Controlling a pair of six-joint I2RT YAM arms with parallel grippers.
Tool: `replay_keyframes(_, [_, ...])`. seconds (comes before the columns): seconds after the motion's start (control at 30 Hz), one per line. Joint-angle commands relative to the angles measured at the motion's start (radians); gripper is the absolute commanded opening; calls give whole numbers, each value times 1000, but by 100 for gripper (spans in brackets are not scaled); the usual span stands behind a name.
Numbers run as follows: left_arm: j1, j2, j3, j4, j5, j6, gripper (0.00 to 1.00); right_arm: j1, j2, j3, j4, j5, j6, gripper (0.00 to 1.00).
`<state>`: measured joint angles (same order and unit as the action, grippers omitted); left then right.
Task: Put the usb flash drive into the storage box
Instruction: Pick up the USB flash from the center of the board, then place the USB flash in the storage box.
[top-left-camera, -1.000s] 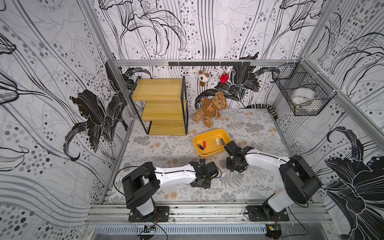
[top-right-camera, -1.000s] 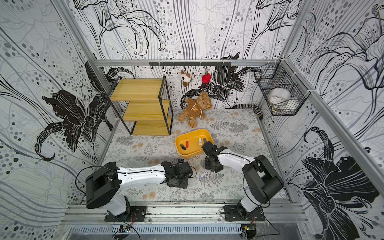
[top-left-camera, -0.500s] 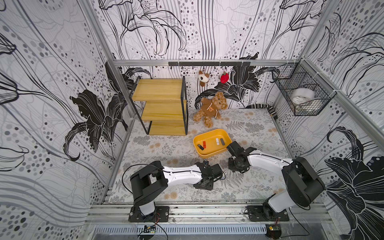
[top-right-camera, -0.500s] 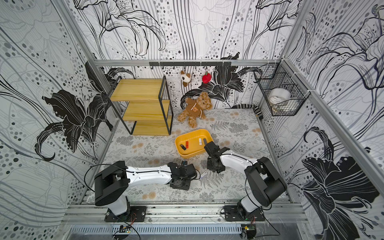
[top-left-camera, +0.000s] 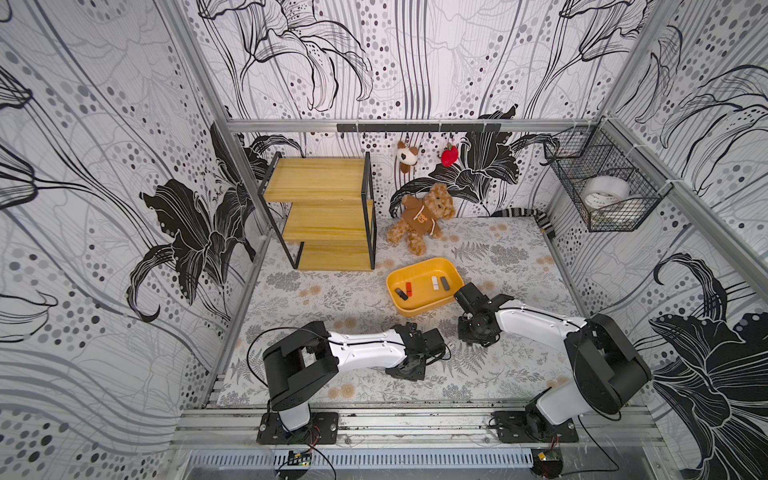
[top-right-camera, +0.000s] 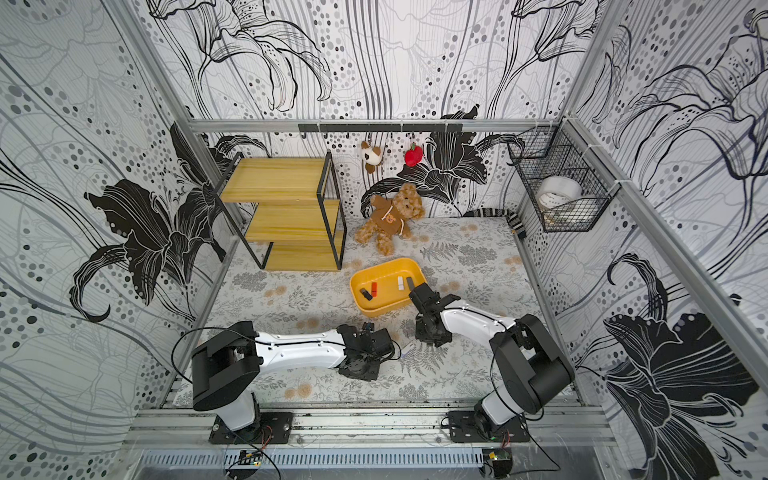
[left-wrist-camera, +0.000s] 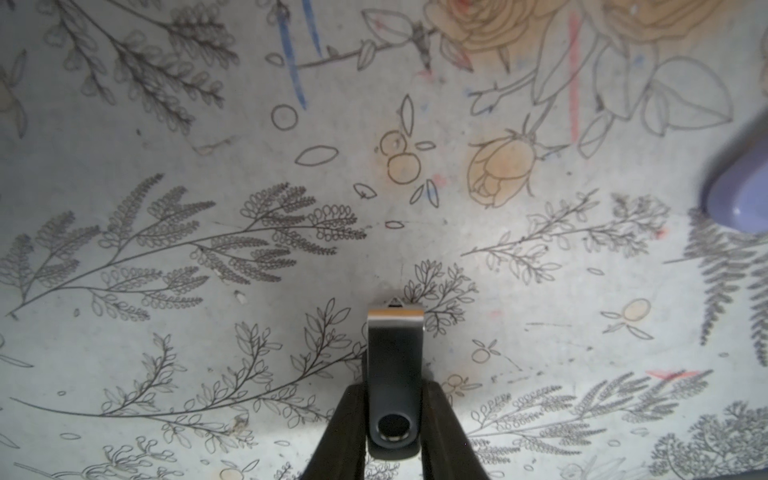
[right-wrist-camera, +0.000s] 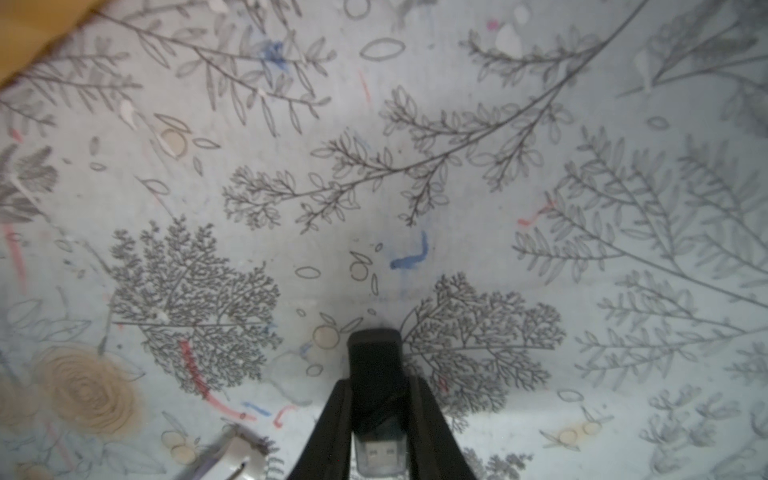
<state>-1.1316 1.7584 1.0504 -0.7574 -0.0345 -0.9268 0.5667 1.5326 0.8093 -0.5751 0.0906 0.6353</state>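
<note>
Two drives are now gripped. The left gripper (left-wrist-camera: 394, 388) has just closed tight on the grey flash drive (left-wrist-camera: 395, 353) at bench (left-wrist-camera: 208, 124) level. The right gripper (right-wrist-camera: 377, 382) clamps the black flash drive (right-wrist-camera: 374, 357). Both drives are near the storage box (top-left-camera: 415, 311) but outside it, so lifting and carrying remain.

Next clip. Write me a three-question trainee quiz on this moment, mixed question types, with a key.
1. True or false: the left gripper is empty.
2. How many flash drives lie inside the storage box?
3. What is the right gripper shut on?
A. a coin
B. a black flash drive with a clear cap
C. nothing

Key
1. False: it is shut on a dark grey swivel flash drive.
2. Four.
3. B.
</note>
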Motion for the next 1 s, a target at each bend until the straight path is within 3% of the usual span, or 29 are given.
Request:
replay_keyframes(0.0, [-3, 23, 20, -13, -22, 17, 14, -3, -43, 32, -95, 34, -16, 0])
replay_keyframes(0.33, [28, -31, 29, -60, -33, 35, 0, 2, -130, 252, -244, 101, -58, 0])
replay_keyframes(0.67, [269, -201, 192, -213, -50, 173, 0, 2, 129, 589, -235, 70, -178, 0])
replay_keyframes(0.97, [466, -184, 286, -217, -20, 299, 0, 1, 417, 832, -228, 12, -235, 0])
